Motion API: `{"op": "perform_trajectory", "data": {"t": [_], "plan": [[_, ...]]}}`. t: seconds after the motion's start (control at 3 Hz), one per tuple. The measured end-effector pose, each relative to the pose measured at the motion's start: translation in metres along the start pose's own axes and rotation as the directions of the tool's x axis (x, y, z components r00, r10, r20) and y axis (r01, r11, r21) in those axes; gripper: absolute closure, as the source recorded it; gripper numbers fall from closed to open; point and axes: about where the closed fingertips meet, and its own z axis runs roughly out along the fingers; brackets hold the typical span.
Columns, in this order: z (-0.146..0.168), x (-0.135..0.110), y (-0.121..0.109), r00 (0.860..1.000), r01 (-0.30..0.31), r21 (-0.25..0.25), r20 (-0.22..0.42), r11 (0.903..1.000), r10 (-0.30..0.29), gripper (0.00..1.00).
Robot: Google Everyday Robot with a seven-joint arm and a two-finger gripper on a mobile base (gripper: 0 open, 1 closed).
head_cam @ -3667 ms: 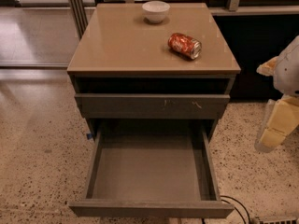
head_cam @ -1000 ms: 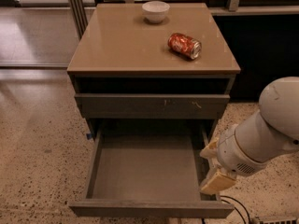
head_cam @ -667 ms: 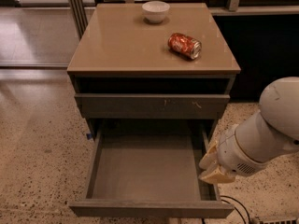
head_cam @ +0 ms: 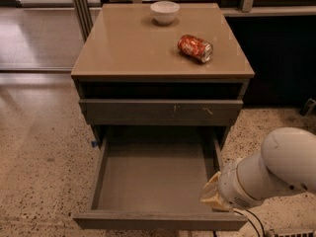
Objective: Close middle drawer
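The middle drawer [head_cam: 155, 177] is pulled far out of the grey-brown cabinet [head_cam: 123, 48]. Its flat grey inside is bare and its plain front panel [head_cam: 158, 220] is at the bottom of the view. Above it is a closed drawer front with small yellowish scratch marks [head_cam: 160, 111]. My gripper [head_cam: 213, 195], on the end of the white arm [head_cam: 276, 169], is at the open drawer's right wall near its front right corner. Whether it touches the drawer I cannot tell.
On the cabinet top lie a red soda can [head_cam: 195, 48] on its side and a white bowl [head_cam: 165, 11] at the back. Speckled floor [head_cam: 44, 172] surrounds the cabinet. A dark wall is at the right, and a cable [head_cam: 252, 221] runs by the drawer's front corner.
The arm has come in from the right edge to the drawer's right side. Over the last second the gripper has shifted slightly left and toward the drawer's front corner. The drawer has not moved.
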Motion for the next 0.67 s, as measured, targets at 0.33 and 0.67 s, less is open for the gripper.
{"op": "perform_trajectory", "data": {"t": [0.33,0.67], "plan": [[0.0619,-0.0108,0.0228,0.998,-0.006,0.023,0.062,0.9997,0.005,1.0],[0.0619,-0.0108,0.0229,0.998,-0.006,0.023,0.062,0.9997,0.005,1.0]]}}
